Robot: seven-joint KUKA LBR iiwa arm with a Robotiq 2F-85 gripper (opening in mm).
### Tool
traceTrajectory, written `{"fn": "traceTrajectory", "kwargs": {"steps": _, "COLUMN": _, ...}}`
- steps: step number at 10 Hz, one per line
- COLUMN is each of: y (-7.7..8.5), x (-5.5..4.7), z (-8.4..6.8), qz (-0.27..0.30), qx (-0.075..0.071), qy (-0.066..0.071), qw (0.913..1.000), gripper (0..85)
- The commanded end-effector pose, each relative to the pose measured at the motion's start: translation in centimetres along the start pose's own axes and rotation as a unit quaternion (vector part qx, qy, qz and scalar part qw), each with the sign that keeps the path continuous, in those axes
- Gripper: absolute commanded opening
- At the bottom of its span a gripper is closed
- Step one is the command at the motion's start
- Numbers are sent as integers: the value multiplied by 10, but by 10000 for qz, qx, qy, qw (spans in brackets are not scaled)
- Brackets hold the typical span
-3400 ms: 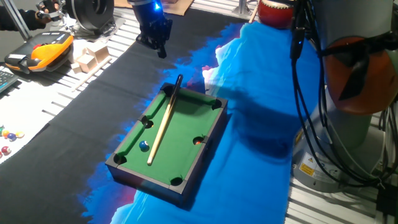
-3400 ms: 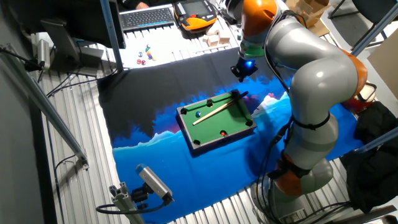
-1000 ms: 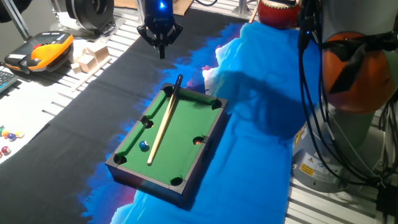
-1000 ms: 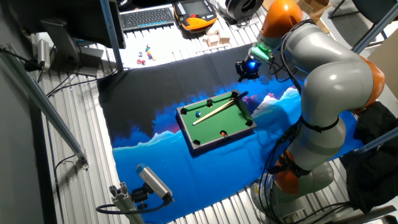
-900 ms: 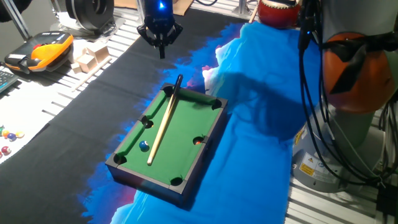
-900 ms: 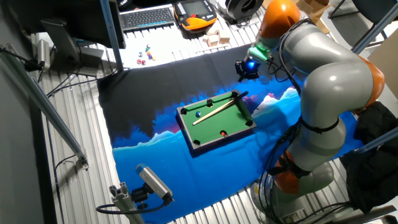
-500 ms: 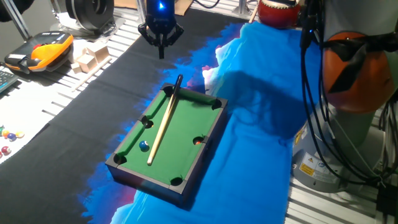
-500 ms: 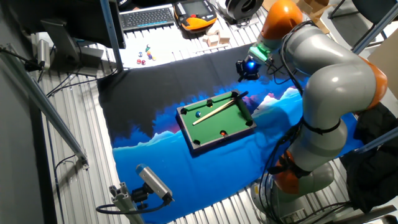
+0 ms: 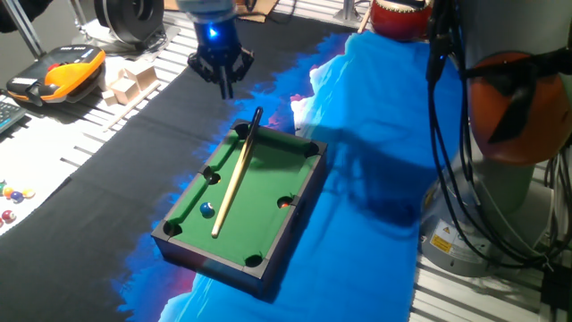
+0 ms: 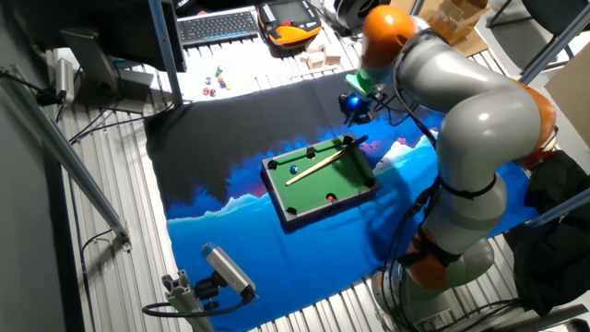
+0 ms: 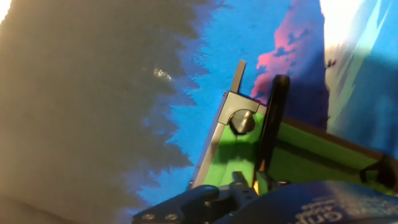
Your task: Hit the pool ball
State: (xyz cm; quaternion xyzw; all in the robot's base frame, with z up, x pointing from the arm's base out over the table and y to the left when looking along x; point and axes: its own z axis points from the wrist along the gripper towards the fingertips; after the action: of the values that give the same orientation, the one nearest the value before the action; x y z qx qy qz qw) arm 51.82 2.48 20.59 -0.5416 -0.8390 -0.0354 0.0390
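The miniature pool table [image 9: 268,174] with green felt lies on the black-and-blue cloth and also shows in the other fixed view [image 10: 343,181]. The tiny blue pool ball [image 9: 206,209] sits on the felt near the left rail, just left of the wooden cue [image 9: 234,179]; it also shows in the other fixed view [image 10: 294,169]. The cue's black butt sticks out over the far corner [image 11: 273,112]. A small reddish ball [image 9: 285,203] lies by a right-side pocket. My gripper [image 9: 221,86] hangs above the cloth beyond the table's far-left corner, fingers together, holding nothing. The blue ball is out of the hand view.
An orange-and-black pendant [image 9: 58,76] and wooden blocks [image 9: 125,85] lie at the back left. Loose multicoloured balls [image 9: 13,192] sit at the left edge. A keyboard [image 10: 217,25] is behind them. The arm's base [image 9: 500,179] stands to the right beside the blue cloth.
My gripper has turned but stayed in about the same place. The balls and the cue have not moved.
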Motion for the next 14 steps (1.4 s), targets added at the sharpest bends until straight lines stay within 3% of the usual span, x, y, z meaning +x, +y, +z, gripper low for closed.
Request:
{"fn": "traceTrajectory", "kwargs": {"steps": 1, "y": 0, "x": -1, "z": 3, "qz": 28, "qx": 12, "qy": -18, "qw": 10000, "gripper": 340}}
{"fn": "traceTrajectory", "kwargs": {"steps": 2, "y": -1, "x": -1, "z": 8, "qz": 73, "qx": 8, "qy": -18, "qw": 10000, "gripper": 340}}
{"fn": "traceTrajectory", "kwargs": {"steps": 6, "y": -1, "x": 2, "z": 37, "qz": 373, "qx": 169, "qy": -242, "qw": 9989, "gripper": 340}}
{"fn": "traceTrajectory", "kwargs": {"steps": 7, "y": -3, "x": 1, "z": 43, "qz": 394, "qx": 311, "qy": -378, "qw": 9980, "gripper": 510}}
{"fn": "traceTrajectory", "kwargs": {"steps": 9, "y": -7, "x": -3, "z": 58, "qz": 302, "qx": 522, "qy": -560, "qw": 9966, "gripper": 510}}
{"fn": "traceTrajectory", "kwargs": {"steps": 14, "y": -9, "x": -4, "z": 80, "qz": 503, "qx": 586, "qy": -670, "qw": 9948, "gripper": 510}}
